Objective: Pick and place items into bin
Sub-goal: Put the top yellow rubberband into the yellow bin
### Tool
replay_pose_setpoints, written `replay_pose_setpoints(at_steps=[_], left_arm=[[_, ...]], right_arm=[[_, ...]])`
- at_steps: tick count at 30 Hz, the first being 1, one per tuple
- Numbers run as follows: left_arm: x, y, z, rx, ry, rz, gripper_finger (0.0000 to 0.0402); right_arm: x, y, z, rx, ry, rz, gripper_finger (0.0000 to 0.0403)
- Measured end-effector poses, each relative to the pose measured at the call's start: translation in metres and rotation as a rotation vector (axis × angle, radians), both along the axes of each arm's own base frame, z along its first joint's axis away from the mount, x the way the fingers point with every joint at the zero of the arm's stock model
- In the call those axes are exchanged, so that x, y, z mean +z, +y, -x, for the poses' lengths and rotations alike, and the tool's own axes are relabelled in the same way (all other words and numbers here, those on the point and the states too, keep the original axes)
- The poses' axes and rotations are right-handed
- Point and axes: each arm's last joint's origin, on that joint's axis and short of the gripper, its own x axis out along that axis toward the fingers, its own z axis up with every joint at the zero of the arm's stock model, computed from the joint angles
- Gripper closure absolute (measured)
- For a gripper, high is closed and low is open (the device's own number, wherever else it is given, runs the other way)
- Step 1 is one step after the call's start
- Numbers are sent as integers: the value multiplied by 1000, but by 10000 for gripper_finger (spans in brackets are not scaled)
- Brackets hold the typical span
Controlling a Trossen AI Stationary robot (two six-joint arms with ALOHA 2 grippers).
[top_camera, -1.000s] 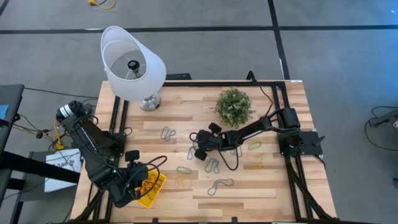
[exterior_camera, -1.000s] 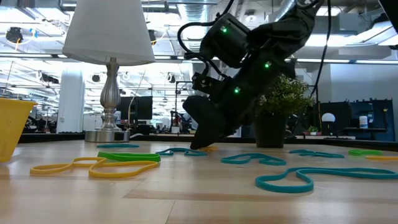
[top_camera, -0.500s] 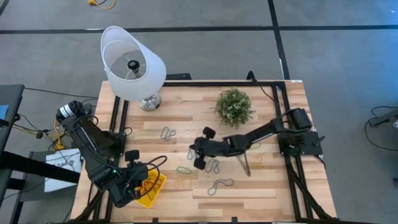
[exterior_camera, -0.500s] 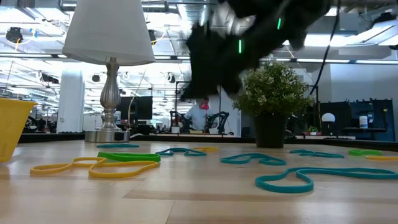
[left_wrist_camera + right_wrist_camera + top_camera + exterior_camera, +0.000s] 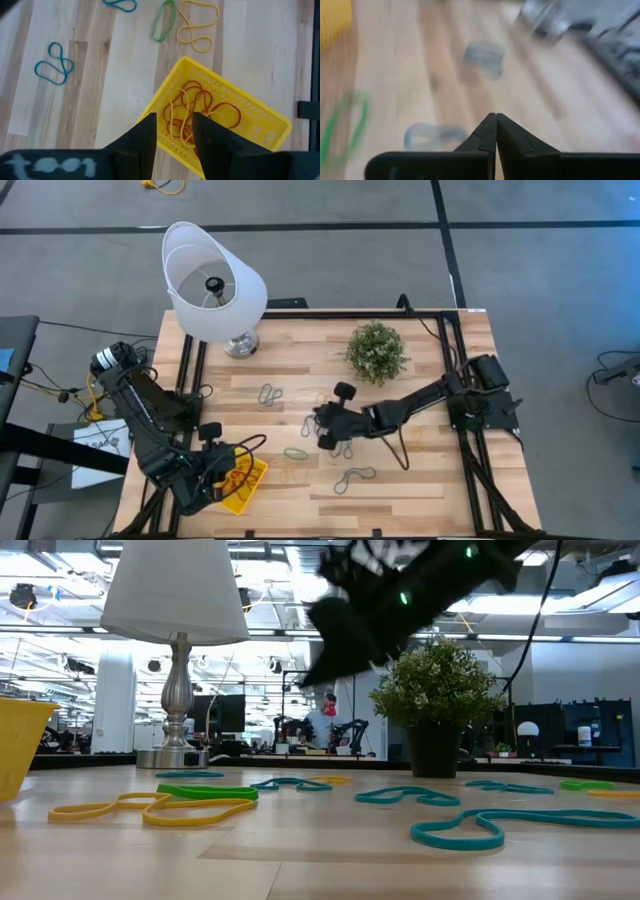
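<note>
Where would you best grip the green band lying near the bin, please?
Probably at one narrow end of the green band, coming straight down from above. It lies flat on the table as a long thin loop, apart from the yellow band beside it, so closing across an end should catch both strands.

Bin (image 5: 247, 486) sits at the table's (image 5: 440, 490) front-left corner, bands (image 5: 200, 112) inside. Lamp (image 5: 213, 285) stands back-left, plant (image 5: 376, 351) back-centre. Loose loops (image 5: 352, 478) lie between.
</note>
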Motion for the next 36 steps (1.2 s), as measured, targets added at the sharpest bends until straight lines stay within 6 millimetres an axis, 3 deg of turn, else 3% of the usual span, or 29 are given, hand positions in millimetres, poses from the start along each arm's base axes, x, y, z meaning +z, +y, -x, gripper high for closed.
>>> replay_pose_setpoints(at_steps=[6,12,17,36], left_arm=[[0,1,0,-17,-6,-26,288],[0,1,0,4,-11,-15,288],[0,1,0,31,-13,1,288],[0,0,1,26,4,13,288]], right_arm=[[-14,-24,2,35,165,-96,337],[-14,-47,-2,-11,164,-86,265],[-14,-60,-4,-44,162,-92,231],[-22,-66,2,-130,152,-185,240]])
